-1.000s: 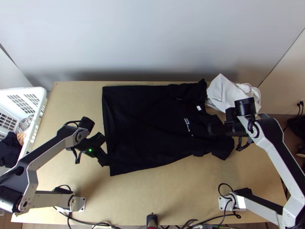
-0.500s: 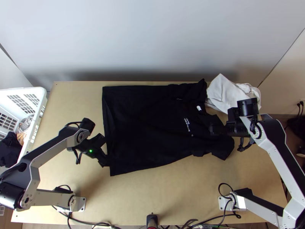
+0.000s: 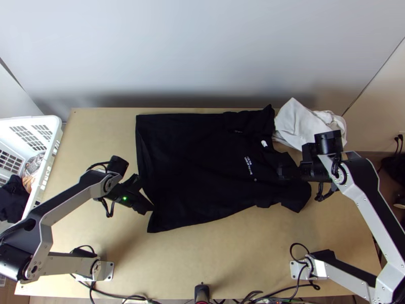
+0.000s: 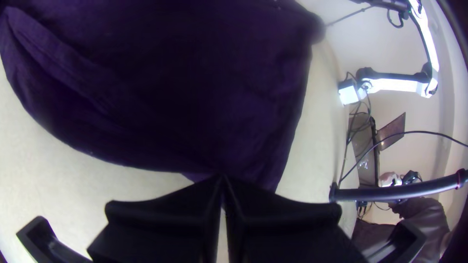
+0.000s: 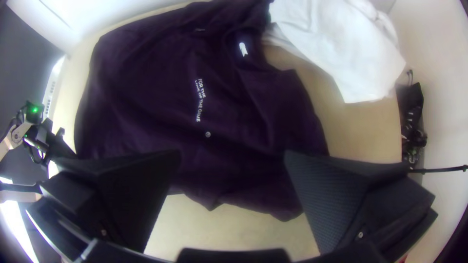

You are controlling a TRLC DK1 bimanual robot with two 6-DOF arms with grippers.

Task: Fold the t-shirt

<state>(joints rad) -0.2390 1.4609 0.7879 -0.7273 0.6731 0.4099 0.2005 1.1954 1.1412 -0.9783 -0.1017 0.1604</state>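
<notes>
T-shirt (image 3: 197,167), soft matte black, boxy, lies spread left-to-right across the wooden desk (image 3: 202,258), collar (image 3: 268,145) toward frame right. Left gripper (image 3: 151,207) has jaws shut on the hem (image 3: 152,223); right gripper's (image 3: 281,173) are wide open.

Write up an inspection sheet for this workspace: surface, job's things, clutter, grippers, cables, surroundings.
Surface: light wooden table, bare wood along the near side.
Job's things: black t-shirt spread out, collar and sleeves toward the right, not yet folded.
Clutter: bunched white cloth at the far right; white basket with items inside, at the left edge.
Left gripper: shut on the hem near its near corner.
Right gripper: open, over the collar end.
Cables: dark cables along the near edge.
Surroundings: pale wall behind.
</notes>
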